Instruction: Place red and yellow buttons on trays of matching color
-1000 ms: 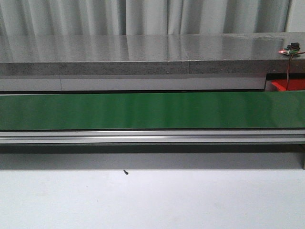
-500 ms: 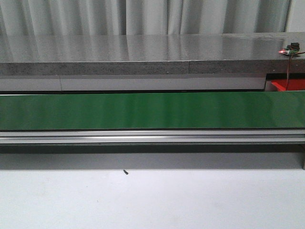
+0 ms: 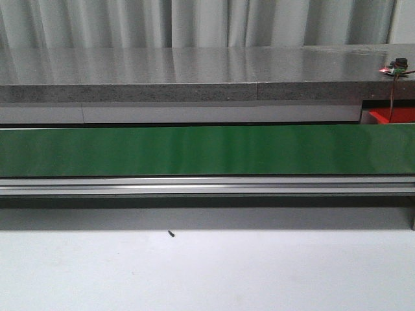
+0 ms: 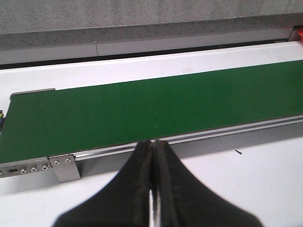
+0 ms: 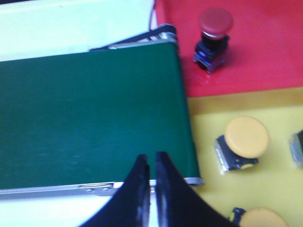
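Observation:
A red button (image 5: 214,33) stands on the red tray (image 5: 265,56) past the belt's end. On the yellow tray (image 5: 208,156) beside it lies a yellow button (image 5: 244,142), with a second yellow button (image 5: 262,217) nearer the wrist and part of a third (image 5: 297,147) at the view's edge. My right gripper (image 5: 151,158) hangs nearly shut, still closing, and empty over the end of the green belt (image 5: 90,113), close to the yellow tray. My left gripper (image 4: 154,141) is shut and empty above the white table, at the belt's front rail. Neither gripper shows in the front view.
The green conveyor belt (image 3: 207,150) runs across the front view with nothing on it. A grey stone shelf (image 3: 194,71) stands behind it. A sliver of the red tray (image 3: 389,116) shows at the far right. A small dark speck (image 3: 171,233) lies on the white table (image 3: 207,272).

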Motion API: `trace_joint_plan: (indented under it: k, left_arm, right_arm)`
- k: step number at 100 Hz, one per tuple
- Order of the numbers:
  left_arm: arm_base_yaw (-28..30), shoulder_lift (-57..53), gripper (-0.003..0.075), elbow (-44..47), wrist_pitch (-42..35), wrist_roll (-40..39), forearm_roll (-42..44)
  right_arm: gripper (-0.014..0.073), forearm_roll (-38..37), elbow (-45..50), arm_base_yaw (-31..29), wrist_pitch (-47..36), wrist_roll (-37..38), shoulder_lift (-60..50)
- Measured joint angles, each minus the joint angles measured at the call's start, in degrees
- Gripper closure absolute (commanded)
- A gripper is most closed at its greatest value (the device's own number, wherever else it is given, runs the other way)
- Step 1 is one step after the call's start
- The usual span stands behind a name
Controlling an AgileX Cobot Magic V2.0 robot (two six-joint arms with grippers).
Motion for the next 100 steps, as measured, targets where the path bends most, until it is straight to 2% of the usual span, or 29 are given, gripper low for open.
trace_joint_plan:
  k: [27, 60, 100]
  left_arm:
    - [0.0, 0.0, 0.0740, 0.0, 0.0, 0.0, 0.0]
    - [0.0, 0.0, 0.0740, 0.0, 0.0, 0.0, 0.0]
    - [0.0, 0.0, 0.0740, 0.0, 0.0, 0.0, 0.0]
  right_arm:
    - [0.0711, 0.0, 0.0, 7.8, 0.9, -0.5, -7.7]
    - [0.0711, 0.0, 0.0, 8.3, 2.2, -0.6, -15.4]
    - [0.0711, -0.1, 0.0, 8.3, 2.8, -0.6, -16.0]
